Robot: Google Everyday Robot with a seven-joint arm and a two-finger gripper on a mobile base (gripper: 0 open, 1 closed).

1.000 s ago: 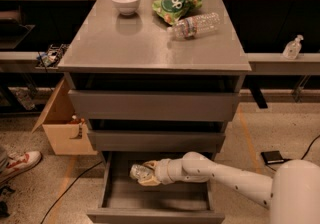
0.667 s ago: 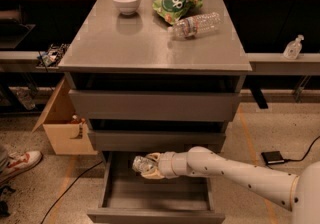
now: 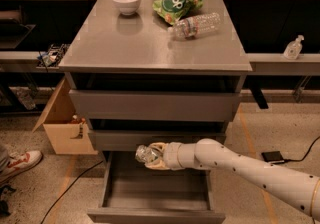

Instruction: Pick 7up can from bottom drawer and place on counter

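Note:
My gripper [image 3: 150, 156] is shut on the 7up can [image 3: 145, 153], a small silvery crumpled can. It holds the can above the open bottom drawer [image 3: 155, 194], just in front of the middle drawer's front. The white arm reaches in from the lower right. The drawer's grey floor below is bare. The counter [image 3: 145, 43] is the broad grey top of the cabinet, well above the gripper.
On the counter stand a white bowl [image 3: 126, 2], a green snack bag [image 3: 177, 4] and a lying clear water bottle [image 3: 196, 25]. A cardboard box [image 3: 62, 125] sits left of the cabinet. A shoe [image 3: 17, 163] shows at far left. A sanitizer bottle [image 3: 293, 47] is on the right shelf.
The gripper has risen with the can from inside the bottom drawer to the level of the middle drawer's front, and shifted slightly to the right.

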